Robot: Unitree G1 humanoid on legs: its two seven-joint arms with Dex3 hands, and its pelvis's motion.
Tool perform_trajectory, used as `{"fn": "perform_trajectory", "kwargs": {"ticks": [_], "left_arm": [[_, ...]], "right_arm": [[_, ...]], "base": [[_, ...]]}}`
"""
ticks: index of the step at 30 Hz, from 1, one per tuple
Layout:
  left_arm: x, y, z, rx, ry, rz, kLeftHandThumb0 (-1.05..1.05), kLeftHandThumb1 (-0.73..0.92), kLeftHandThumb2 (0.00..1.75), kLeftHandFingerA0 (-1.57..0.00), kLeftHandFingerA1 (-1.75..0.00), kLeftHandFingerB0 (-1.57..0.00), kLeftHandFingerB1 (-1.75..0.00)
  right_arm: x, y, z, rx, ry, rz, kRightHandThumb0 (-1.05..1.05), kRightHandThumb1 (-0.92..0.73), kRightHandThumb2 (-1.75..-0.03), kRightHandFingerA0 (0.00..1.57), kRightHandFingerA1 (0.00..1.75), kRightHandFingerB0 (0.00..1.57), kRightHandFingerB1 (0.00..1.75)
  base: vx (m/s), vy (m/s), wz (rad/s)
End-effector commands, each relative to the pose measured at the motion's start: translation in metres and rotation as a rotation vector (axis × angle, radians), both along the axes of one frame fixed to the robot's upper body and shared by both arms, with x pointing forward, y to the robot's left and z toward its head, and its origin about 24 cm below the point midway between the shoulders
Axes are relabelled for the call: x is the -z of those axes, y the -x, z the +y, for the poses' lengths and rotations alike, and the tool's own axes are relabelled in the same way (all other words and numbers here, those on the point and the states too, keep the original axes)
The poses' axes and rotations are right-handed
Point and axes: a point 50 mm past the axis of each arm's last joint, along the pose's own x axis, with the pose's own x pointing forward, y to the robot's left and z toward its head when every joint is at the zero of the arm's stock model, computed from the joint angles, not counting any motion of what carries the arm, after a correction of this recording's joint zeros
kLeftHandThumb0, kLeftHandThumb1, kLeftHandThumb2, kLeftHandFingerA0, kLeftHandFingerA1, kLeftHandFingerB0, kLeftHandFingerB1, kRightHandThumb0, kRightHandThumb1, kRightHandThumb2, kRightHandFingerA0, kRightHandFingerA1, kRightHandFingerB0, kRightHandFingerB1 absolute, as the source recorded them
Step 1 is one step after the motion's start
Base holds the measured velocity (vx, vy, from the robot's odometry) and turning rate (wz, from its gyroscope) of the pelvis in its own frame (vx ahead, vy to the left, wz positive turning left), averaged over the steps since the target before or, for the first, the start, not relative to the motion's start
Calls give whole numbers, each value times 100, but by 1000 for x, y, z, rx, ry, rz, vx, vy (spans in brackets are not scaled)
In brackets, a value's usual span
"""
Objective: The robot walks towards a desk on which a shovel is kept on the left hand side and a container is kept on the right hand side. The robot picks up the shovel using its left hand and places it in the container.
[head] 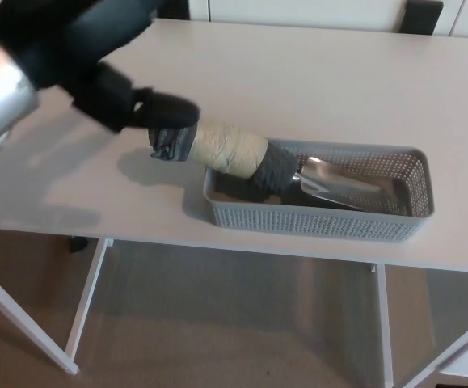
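The shovel (227,150) lies in the grey perforated container (421,191) on the right part of the desk. Its metal blade (340,184) rests inside. The beige-wrapped handle sticks out up and to the left over the container's left rim, ending in a grey cap (169,142). My left hand (96,77) is blurred at the upper left, above the desk and just off the handle's end. It is open and holds nothing. My right hand does not show.
The white desk (314,81) stretches wide behind the container. Two dark chair backs (423,14) stand at its far edge. White desk legs (88,299) and beige floor show below the front edge.
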Motion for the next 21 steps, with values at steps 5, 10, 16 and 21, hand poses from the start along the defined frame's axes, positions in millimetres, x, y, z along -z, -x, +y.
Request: {"fn": "perform_trajectory", "kwargs": {"ticks": [5,10,16,21], "left_arm": [[67,199,115,600,523,613,-95,71,63,-20,-30,-23,-29],[73,225,122,563,497,774,-102,68,69,-27,-34,-32,-32],[64,232,139,497,467,828,-99,60,109,-22,-39,-30,-43],[85,225,140,491,454,960,-93,57,101,-23,-42,-30,-42]], "right_arm": [[2,3,-9,134,-17,-100,-47,-64,-59,65,49,53,44],[3,-1,-12,173,-29,-120,-49,-64,-59,62,49,53,44],[3,1,-11,205,-41,-112,-48,-65,-60,61,47,51,43],[6,0,-12,216,-40,-118,-45,-64,-59,62,47,52,43]], "base": [[0,0,0],[0,0,0],[0,0,0],[0,0,0]]}}
